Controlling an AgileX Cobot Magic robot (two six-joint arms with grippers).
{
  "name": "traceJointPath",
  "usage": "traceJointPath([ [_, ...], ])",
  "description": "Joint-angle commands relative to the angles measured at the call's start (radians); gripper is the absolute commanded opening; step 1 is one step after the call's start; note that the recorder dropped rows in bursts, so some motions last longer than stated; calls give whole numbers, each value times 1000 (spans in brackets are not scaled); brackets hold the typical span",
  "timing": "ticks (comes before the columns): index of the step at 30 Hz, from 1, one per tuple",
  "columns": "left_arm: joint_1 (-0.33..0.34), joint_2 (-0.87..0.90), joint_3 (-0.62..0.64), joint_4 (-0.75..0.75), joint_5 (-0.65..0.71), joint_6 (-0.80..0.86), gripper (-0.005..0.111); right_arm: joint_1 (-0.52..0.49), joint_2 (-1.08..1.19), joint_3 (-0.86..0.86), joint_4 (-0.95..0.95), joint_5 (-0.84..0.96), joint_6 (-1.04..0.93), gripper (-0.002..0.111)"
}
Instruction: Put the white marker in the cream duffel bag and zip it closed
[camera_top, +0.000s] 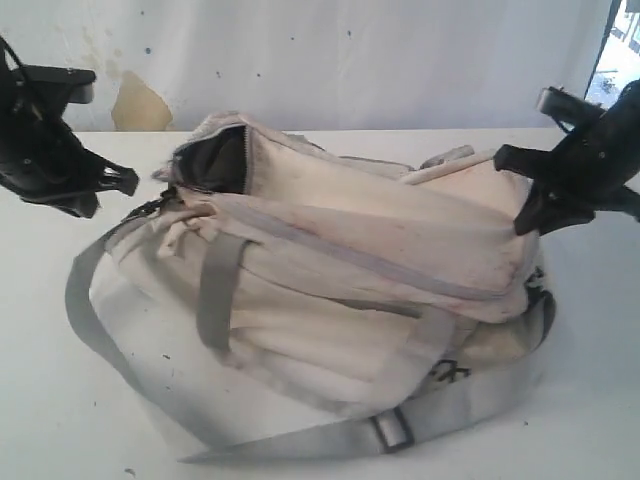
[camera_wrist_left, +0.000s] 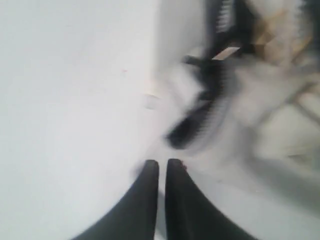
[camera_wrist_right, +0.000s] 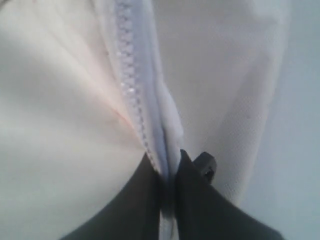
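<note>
Right gripper (camera_wrist_right: 167, 157) pinches zipper seam (camera_wrist_right: 131, 90) of cream duffel bag (camera_top: 330, 270); left gripper (camera_wrist_left: 162, 167) fingers pressed together, empty. Soft seam may slip from between right fingers under pull.

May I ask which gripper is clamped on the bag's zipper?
The right gripper, pinching the cream duffel bag's zipper; the left gripper hangs shut and empty, off the bag.

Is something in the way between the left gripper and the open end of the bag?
Nothing visible. The left gripper hangs beside the open mouth of the cream duffel bag, with only air between them.
</note>
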Motion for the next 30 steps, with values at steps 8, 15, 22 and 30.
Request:
traceJointPath([
  [8,10,-126,0,-51,42,87,0,-11,2,-84,19,-91,-118,2],
  [15,10,-126,0,-387,50,470,0,2,2,-84,77,-38,-175,46],
  [22,8,-71,2,-652,51,779,0,2,-10,-92,74,28,-175,64],
  [30,8,21,2,-710,41,929,26,11,-85,-92,72,53,-197,63],
])
